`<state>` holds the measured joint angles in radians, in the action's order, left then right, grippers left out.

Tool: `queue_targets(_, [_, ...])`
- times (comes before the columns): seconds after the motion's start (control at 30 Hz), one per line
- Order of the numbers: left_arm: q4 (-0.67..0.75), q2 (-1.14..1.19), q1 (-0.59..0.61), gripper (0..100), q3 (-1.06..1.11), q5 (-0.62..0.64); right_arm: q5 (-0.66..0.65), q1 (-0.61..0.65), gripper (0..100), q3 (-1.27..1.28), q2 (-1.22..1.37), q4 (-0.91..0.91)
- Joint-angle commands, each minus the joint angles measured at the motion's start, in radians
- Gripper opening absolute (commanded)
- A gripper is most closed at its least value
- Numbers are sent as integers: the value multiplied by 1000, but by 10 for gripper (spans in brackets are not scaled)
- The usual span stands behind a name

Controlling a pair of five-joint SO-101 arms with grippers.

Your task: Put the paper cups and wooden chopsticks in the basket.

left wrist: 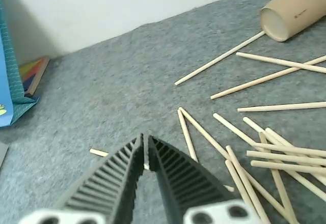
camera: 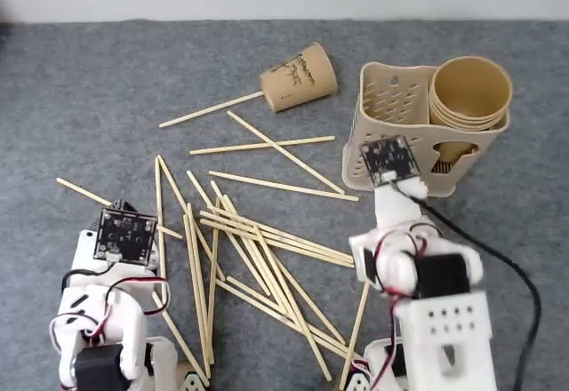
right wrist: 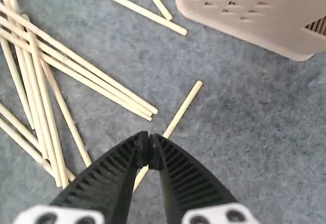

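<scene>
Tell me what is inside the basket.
A nested stack of paper cups stands in one end of the basket, with the rims above its wall. Nothing else shows inside. The wall hides the cups' lower parts and the basket's floor.

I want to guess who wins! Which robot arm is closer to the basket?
The right. The right gripper sits just in front of the basket; the left gripper is far off, on the other side of the scattered chopsticks.

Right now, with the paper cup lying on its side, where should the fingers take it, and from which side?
Probably from above, closing across the paper cup near its narrower base end: it lies on its side, curved wall upward, narrowest there.
</scene>
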<state>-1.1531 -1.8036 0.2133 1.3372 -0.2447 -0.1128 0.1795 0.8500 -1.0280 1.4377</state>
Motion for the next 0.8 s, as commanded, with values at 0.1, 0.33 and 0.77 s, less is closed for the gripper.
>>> queue_targets(0.1, [3,130,-38,16,-119,-9,2,-15,8,17,-127,-13])
queue_targets(0.33, [2,566,-91,69,-378,-11,115,-15,8,17,-153,-12])
queue_targets(0.77, [132,1333,-146,170,-885,-81,196,-15,8,170,-160,-168])
